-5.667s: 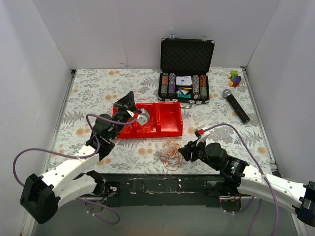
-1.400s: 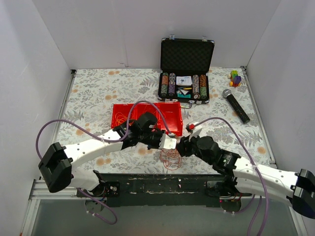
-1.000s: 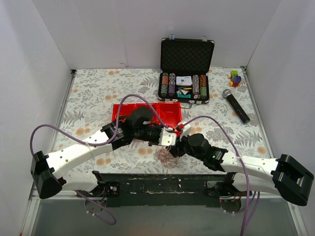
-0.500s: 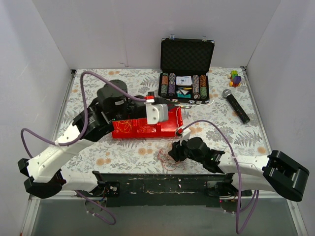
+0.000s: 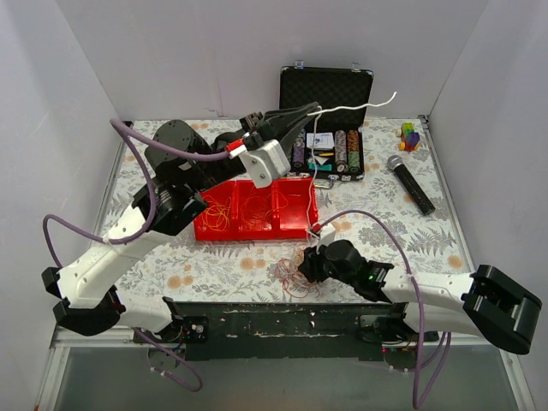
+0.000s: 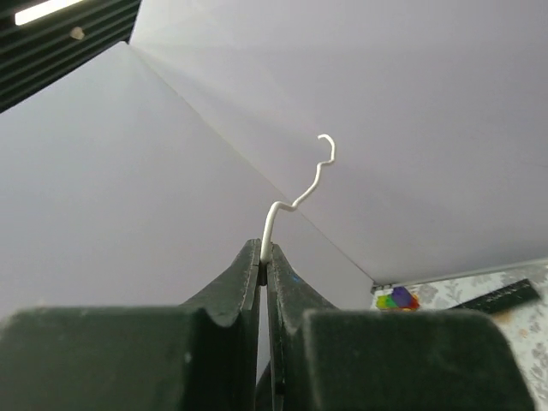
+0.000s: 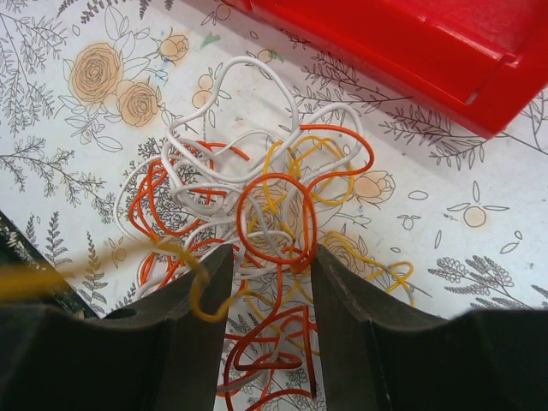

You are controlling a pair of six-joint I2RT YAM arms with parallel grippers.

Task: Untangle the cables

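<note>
With left gripper (image 6: 264, 253) clamped on a white strand (image 6: 295, 201) and right gripper (image 7: 267, 257) parted astride light, springy cables (image 7: 257, 205), pinch a single loop between its fingers (image 7: 184, 342).

Orange, yellow and white cables (image 7: 276, 216); floral grey-and-orange tablecloth (image 5: 171, 154); red tray (image 5: 257, 233); black case (image 5: 325, 94).

Left gripper (image 5: 312, 109) raised, upper centre, clamped on a white cable (image 6: 271, 221); right gripper (image 5: 301, 265) low, lower centre, jaws apart.

text: none legible | labels: none legible | numbers: none legible
</note>
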